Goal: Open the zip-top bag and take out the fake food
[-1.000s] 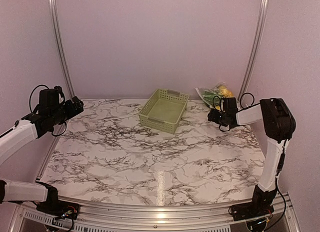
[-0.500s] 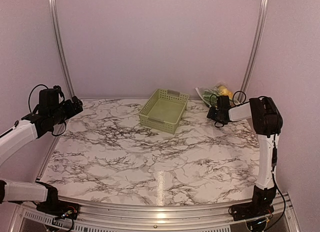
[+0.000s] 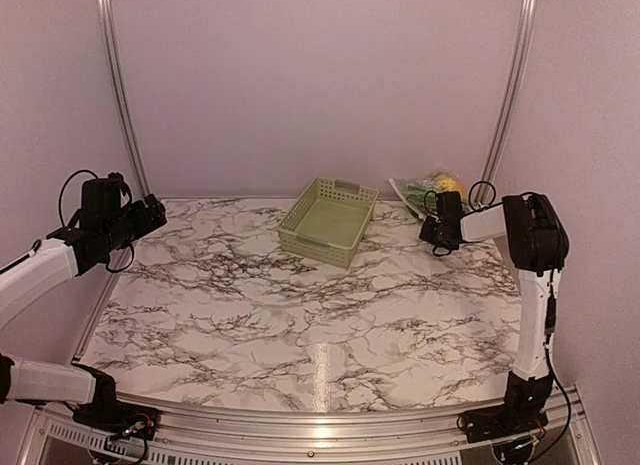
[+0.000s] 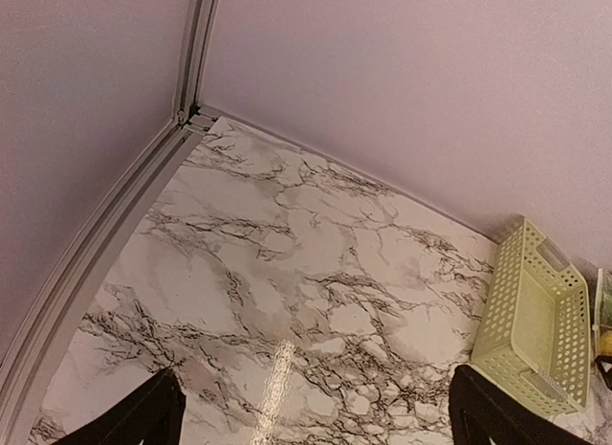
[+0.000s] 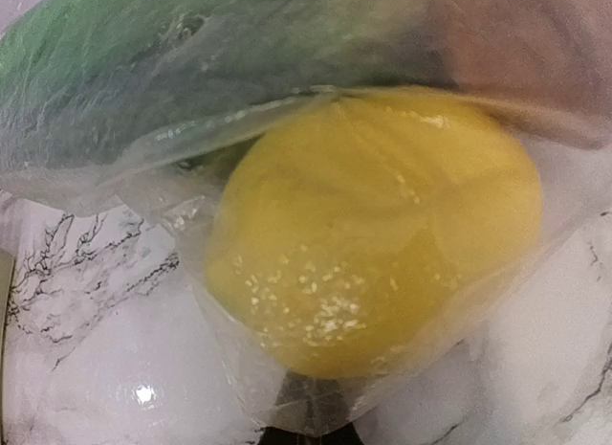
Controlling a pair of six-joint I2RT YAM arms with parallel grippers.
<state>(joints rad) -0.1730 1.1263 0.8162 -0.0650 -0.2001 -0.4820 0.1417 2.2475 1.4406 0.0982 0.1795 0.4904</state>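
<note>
We see the zip-top bag (image 3: 424, 188) at the upper right of the top view, lying on the marble table (image 3: 300, 305) in its far right corner, close to the back wall. The fake food (image 3: 446, 183) is inside it and shows as a yellow and green patch through the plastic.

The right gripper (image 3: 440, 217) sits just below the bag in that view, at the bag's near edge. Whether it touches the plastic we cannot tell from above. In the right wrist view the yellow lemon (image 5: 373, 234) fills the middle of the frame, wrapped in clear crinkled film, with a blurred green piece (image 5: 105, 72) across the upper left. The film narrows toward the bottom edge of that frame, where only a dark sliver shows, and this gripper is closed on the plastic.

The left gripper (image 3: 152, 211) is at the left edge of the top view, raised above the table and well apart from the bag. Its two dark fingers (image 4: 143, 418) appear in the lower corners of the left wrist view, spread wide with nothing between them.

The pale green basket (image 3: 328, 221) stands at upper centre, to the left of the bag.
</note>
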